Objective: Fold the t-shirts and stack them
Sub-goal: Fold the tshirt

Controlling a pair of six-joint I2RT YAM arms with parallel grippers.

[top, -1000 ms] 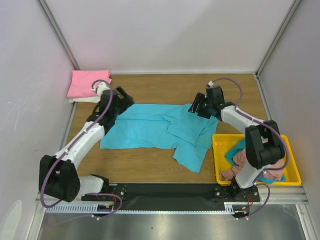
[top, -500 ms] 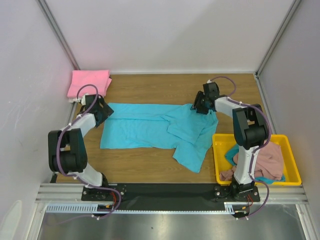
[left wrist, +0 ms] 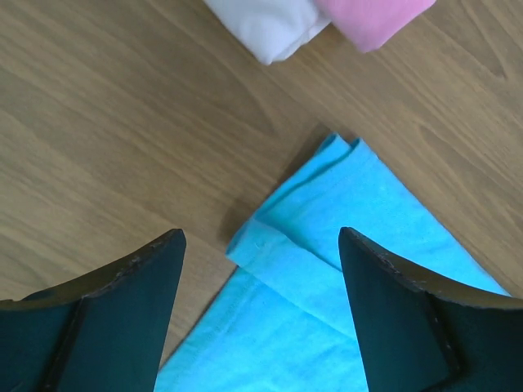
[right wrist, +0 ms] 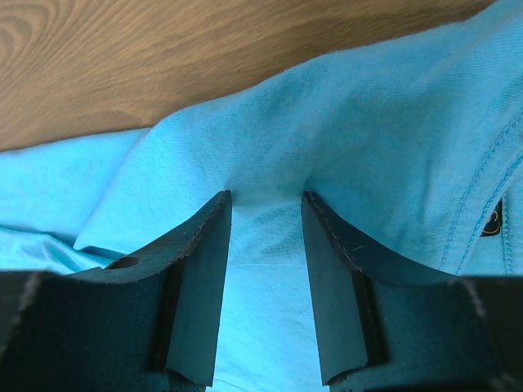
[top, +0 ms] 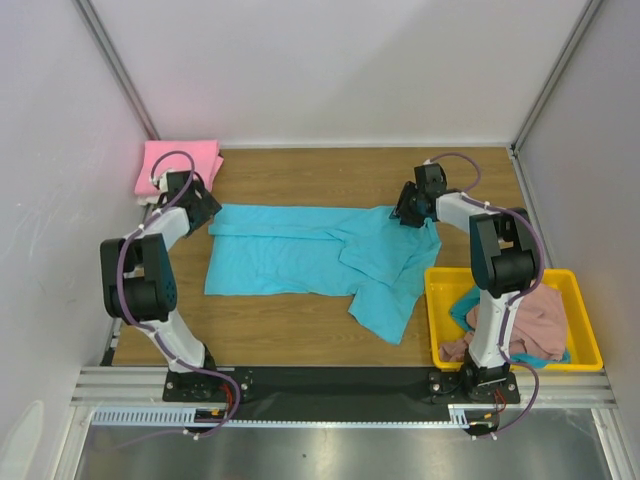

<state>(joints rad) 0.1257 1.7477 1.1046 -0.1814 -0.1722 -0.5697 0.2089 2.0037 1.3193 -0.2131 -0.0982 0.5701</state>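
teal t-shirt (top: 290, 262) is spread on the wooden counter (top: 320, 175). the right claw is closing on its far-right edge; the left claw (left wrist: 260, 237) is held wide open over its far-left corner, near the folded pink shirt (top: 182, 163).

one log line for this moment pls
left gripper open over corner of blue shirt | right gripper closing on blue shirt, far right edge | pink shirt folded, far left | yellow bin holds clothes

The wooden table (top: 300, 170) carries a spread teal t-shirt (top: 290, 260). Far-left of it lies a folded stack (top: 175, 165); near-right, a yellow bin (top: 436, 320).
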